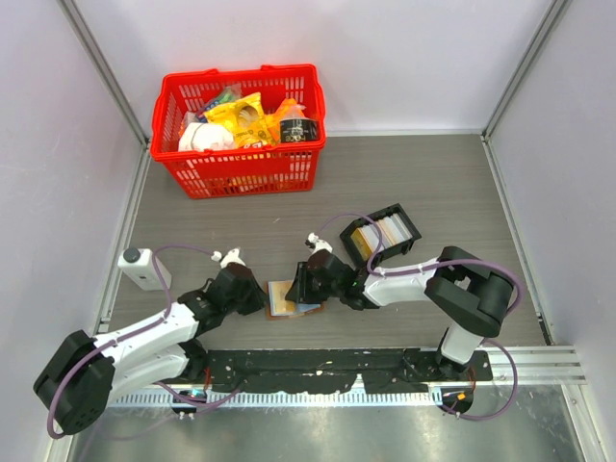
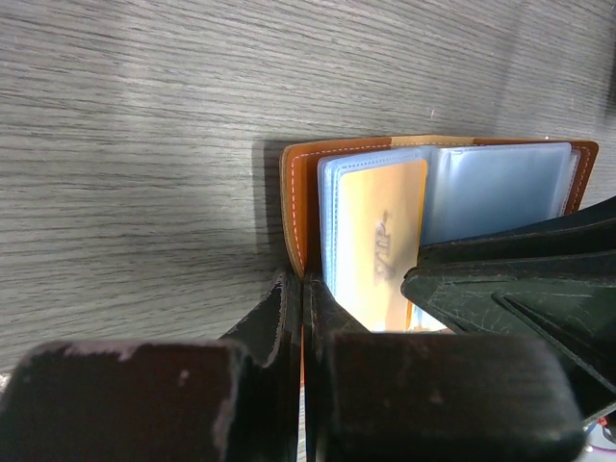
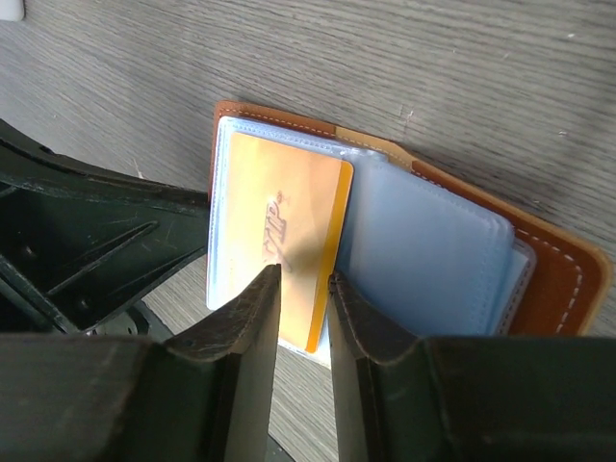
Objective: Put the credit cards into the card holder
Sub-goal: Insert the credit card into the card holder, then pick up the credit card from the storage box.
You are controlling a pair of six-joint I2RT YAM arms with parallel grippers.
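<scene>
From above, near the front edge of the grey table, the card holder lies open between the two arms, with the left tool on its left side and the right tool on its right, both crowded in tight. Behind and to the right sits a black box tray tilted at an angle, more credit cards standing in it, well apart from the holder. A red basket full of groceries sits far back on the left, and open table runs between it and the arms. Over to the left wrist view now: the left tool has its jaws pressed together on the tan leather edge of the card holder, pinning that cover; the yellow-orange card sits behind a clear sleeve just beside it, and the right arm's dark tool crowds in from the right. Bare wood grain stretches away above and to the left. On the right wrist view, the right tool stands narrow, its two fingers straddling the right edge of the yellow-orange card, which lies over the holder's left sleeve; whether the pads actually pinch it I cannot tell. Light blue sleeves fan out to the right, brown cover edge beyond them.
</scene>
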